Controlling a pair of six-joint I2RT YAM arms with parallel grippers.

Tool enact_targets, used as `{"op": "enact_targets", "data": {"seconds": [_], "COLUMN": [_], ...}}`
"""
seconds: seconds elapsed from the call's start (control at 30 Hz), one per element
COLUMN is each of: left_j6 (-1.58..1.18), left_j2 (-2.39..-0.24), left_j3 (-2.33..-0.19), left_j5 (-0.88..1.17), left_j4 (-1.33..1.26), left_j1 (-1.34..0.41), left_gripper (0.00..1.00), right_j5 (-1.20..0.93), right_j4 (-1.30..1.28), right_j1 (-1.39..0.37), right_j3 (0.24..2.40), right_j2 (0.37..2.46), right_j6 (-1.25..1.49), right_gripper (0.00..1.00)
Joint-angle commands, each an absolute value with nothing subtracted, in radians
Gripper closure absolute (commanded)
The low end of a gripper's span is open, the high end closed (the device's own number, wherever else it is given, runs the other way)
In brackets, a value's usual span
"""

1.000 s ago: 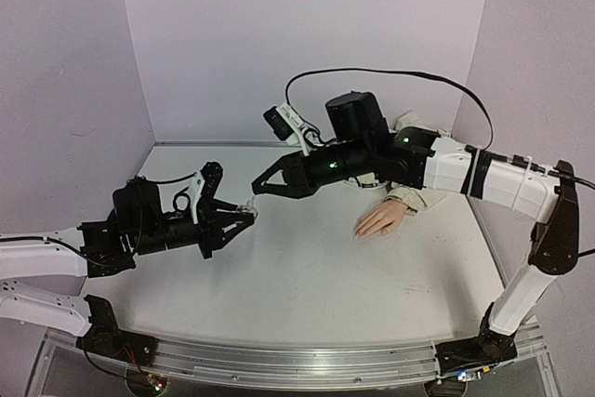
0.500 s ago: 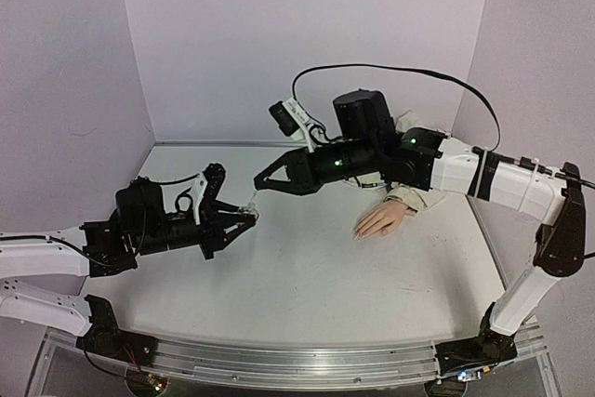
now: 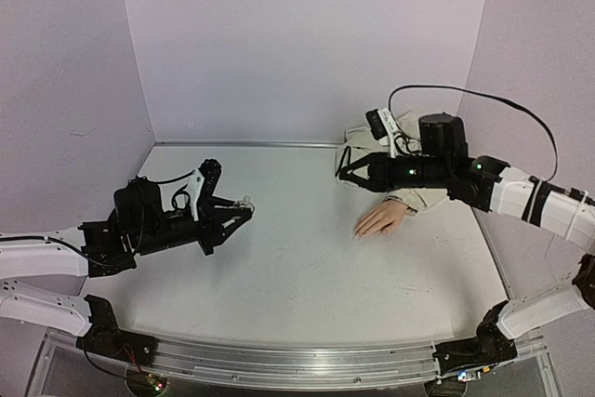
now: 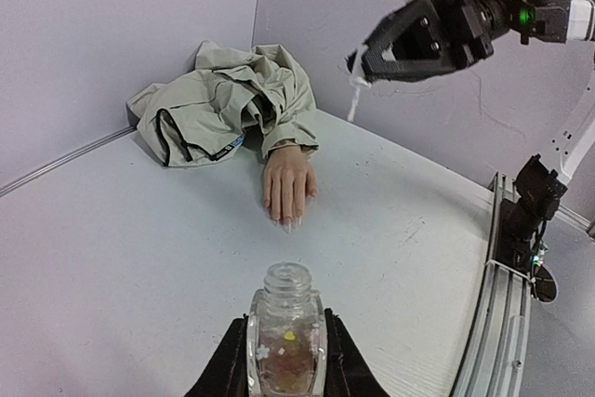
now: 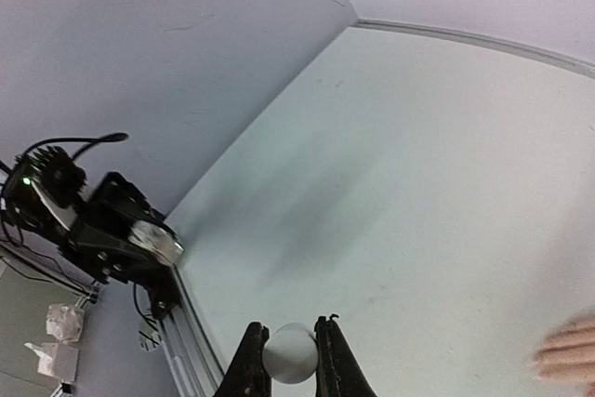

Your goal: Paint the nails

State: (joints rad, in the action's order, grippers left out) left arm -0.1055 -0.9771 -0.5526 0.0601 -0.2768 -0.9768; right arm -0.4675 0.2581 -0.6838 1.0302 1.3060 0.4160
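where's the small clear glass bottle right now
Top view: the bottle is left of centre, clamped in the left gripper, well apart from the pale mannequin hand.

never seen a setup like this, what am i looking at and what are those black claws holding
These are two robot arms bolted to the near edge of a white table. One picture looks down from above and behind them. The other two come from a camera on each wrist, with that arm's own fingers at the bottom. Each arm ends in a two-finger gripper. The left gripper is shut on a small clear bottle with its top off. The right gripper, raised above the table, is shut on a white cap with a thin brush hanging from it. On the table lies a mannequin hand, palm down, its sleeve part of a beige jacket bunched in the far corner. Its nails are too small to tell if painted.
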Motion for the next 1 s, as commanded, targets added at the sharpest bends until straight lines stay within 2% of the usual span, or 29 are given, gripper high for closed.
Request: {"op": "enact_targets", "data": {"seconds": [0.0,0.2,0.43,0.7,0.97], "left_j6": [-0.12,-0.116,-0.095,-0.103,-0.117], "left_j2": [-0.964,-1.035,-1.14,-1.205,-1.222], "left_j3": [-0.611,-0.702,-0.79,-0.809,-0.802], "left_j5": [0.011,0.023,0.01,-0.063,-0.076], "left_j4": [-0.314,-0.314,-0.325,-0.369,-0.401], "left_j1": [-0.976,-0.977,-0.977,-0.966,-0.946], "left_gripper": [1.0,1.0,1.0,1.0,1.0], "right_j5": [-0.397,-0.337,-0.176,-0.077,-0.097], "right_j4": [0.293,0.315,0.343,0.416,0.502], "right_j1": [-0.602,-0.453,-0.413,-0.395,-0.388], "right_j3": [0.868,0.674,0.547,0.516,0.562], "right_j2": [1.198,1.144,1.078,1.114,1.302], "right_j6": [0.381,0.289,0.226,0.219,0.268], "right_gripper": [1.0,1.0,1.0,1.0,1.0]}}
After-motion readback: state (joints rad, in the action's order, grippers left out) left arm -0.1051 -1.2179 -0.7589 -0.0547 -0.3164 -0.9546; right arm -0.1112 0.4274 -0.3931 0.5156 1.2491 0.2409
